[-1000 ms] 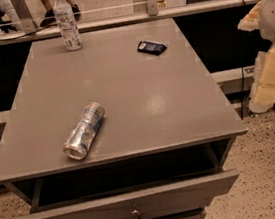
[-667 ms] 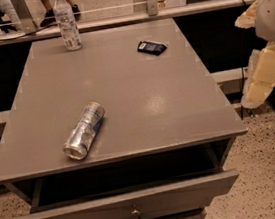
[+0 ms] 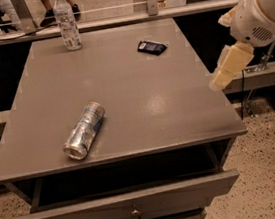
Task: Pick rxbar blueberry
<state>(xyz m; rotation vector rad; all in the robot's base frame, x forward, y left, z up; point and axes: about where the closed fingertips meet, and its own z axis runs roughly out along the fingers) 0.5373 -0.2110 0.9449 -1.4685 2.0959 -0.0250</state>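
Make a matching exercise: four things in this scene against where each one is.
1. rxbar blueberry
2. crushed can
3. plastic bottle
4. gripper

A. upright, far left of the table
B. in the air beside the right edge
C. on its side, front left
D. flat, far side, right of centre

Pairs: 1-D, 2-C, 3-A, 4-B

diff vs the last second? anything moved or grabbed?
The end effector moved left and slightly up in view and is now beside the table's right edge. It has grasped nothing. The rxbar blueberry, can and bottle stayed put, and the drawer is still open.
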